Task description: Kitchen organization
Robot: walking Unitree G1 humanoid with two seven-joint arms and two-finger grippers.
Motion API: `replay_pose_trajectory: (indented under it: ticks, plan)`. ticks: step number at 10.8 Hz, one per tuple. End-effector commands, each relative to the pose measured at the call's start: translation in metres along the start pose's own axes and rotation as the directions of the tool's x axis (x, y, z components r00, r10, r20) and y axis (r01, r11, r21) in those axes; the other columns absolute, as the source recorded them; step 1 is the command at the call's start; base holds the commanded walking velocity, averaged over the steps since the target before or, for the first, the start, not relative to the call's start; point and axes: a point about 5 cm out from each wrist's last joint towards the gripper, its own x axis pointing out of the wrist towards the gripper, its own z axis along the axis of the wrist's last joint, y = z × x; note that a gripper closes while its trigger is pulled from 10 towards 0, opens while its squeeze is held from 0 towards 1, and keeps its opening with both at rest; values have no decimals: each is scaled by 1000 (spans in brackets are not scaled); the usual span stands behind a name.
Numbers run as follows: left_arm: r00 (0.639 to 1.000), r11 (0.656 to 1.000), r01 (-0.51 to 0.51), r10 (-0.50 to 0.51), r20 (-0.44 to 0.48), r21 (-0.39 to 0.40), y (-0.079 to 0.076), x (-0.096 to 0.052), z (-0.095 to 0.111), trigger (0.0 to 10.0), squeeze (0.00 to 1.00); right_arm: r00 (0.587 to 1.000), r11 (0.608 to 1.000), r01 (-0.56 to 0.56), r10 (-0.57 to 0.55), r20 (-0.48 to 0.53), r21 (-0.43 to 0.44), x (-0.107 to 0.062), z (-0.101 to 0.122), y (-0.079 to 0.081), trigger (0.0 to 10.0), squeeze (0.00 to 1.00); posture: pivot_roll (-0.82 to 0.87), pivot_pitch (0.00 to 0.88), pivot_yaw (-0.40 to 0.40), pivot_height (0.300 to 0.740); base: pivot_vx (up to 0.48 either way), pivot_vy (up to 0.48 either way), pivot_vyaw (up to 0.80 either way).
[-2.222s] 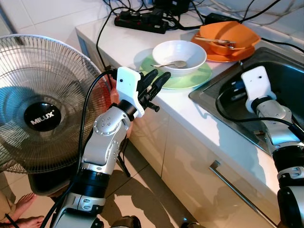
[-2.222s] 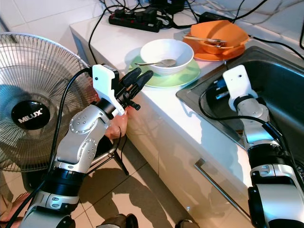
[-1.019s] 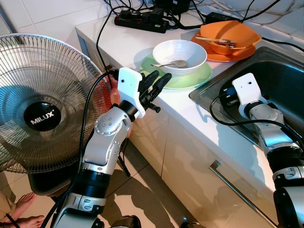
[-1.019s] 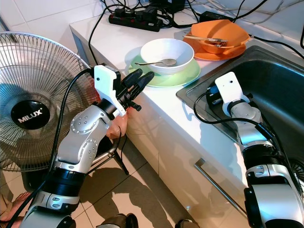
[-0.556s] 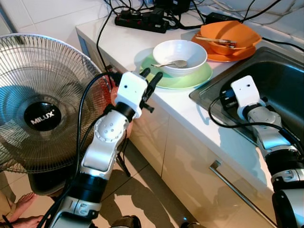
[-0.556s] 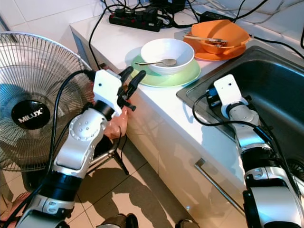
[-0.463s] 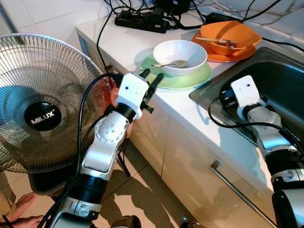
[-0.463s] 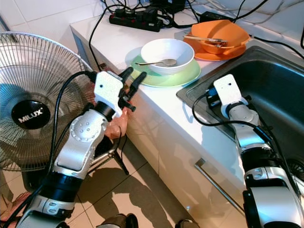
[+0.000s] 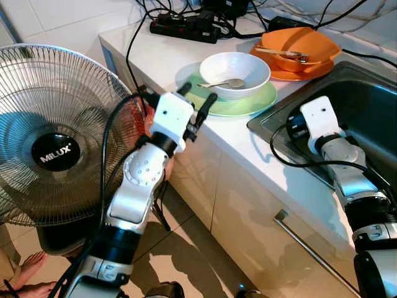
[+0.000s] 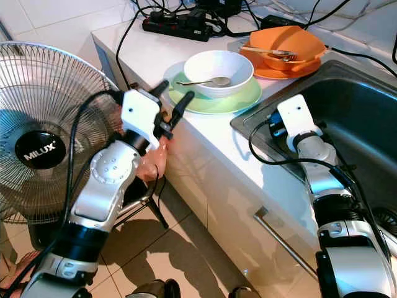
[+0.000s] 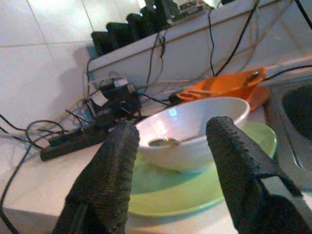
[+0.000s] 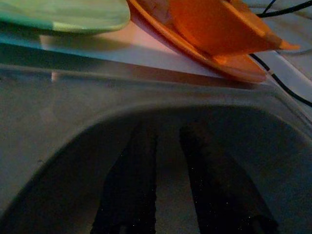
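Left pincer [image 9: 196,99] open at worktop [image 9: 248,139] edge; white bowl [image 9: 234,74] on green plate [image 9: 255,100] just ahead. Right pincer [image 12: 168,190] slightly parted inside sink [image 9: 366,118].

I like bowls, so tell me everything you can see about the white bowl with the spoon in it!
The white bowl is round, smooth and glossy, like ceramic. It stands upright on a light green plate on the white counter. A silver spoon lies inside, its handle resting against the rim; otherwise it looks empty. The left gripper hovers open at the counter's edge, aimed at it, not touching.
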Motion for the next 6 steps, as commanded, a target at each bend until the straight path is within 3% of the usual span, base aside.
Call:
replay_pose_trajectory:
  ticks: [1, 4, 5, 6]
  plan:
    - [1000, 1000, -19, 19, 17, 10, 5, 0, 4, 10000, 1000, 1000, 1000, 14, -15, 27, 25, -1, 3, -3, 10000, 0, 10, 119, 51, 740, 0, 0, 0]
    - [999, 999, -33, 32, 16, 27, 11, 5, 3, 10000, 1000, 999, 999, 14, -15, 50, 30, -1, 7, -1, 10000, 0, 10, 119, 51, 740, 0, 0, 0]
    - [999, 999, -34, 34, 7, 34, 13, 7, 0, 10000, 0, 998, 999, 15, -16, 56, 32, -1, 8, -1, 10000, 0, 10, 119, 52, 740, 0, 0, 0]
    - [999, 999, -40, 40, 2, 30, 16, 10, -2, 10000, 0, 998, 999, 12, -15, 67, 35, -1, 9, 0, 10000, 0, 9, 120, 51, 740, 0, 0, 0]
